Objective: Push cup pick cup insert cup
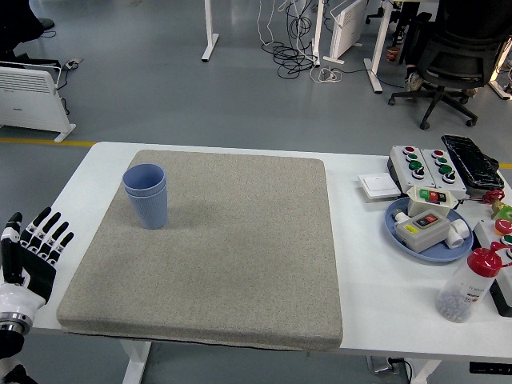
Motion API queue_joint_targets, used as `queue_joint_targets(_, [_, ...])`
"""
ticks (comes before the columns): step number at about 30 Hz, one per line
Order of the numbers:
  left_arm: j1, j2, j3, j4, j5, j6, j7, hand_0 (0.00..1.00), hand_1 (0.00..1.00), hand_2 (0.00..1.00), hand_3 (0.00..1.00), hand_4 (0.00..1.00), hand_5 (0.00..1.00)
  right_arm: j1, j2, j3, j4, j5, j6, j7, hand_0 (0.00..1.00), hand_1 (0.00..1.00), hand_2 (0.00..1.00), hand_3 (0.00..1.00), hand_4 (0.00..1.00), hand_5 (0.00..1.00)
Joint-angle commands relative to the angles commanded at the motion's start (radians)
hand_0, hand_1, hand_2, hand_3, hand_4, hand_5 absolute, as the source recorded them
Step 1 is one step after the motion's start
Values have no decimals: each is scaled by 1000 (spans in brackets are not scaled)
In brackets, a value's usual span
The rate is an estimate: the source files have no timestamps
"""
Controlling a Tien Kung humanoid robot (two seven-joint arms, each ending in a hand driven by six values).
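- The blue cups [146,194] stand upright on the grey mat [232,248], one nested inside the other, so two rims show at the top.
- Taking the mat's middle as the clock centre, the stacked cups sit toward ten o'clock, near the mat's left edge and in its far half.
- The left hand [28,256] is at the picture's lower left, about eight o'clock from the mat's middle, beside the near left corner of the white table [360,216] and just off the mat's left edge.
- Its fingers [48,232] are spread wide and straight, pointing up and away toward one o'clock, and they hold nothing.
- The hand is well apart from the cups, which lie toward two o'clock of it.
- At three o'clock of the mat, on bare table, a blue plate [400,232] holds small white plastic bottles.
- Behind the plate, toward two o'clock, are a white switch plate [378,186] and a grey panel with red and green buttons [424,163].
- Near the table's right front, at four o'clock, stands a clear bottle with a red cap [468,286].
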Motion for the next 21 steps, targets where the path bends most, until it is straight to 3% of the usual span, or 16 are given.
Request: queue_joint_targets(21, [-6,-4,-28,0,4,-13,8,848,853,871,810,593,998,9,0,-9,-1,14,4,4,687,609,633,577,92,492])
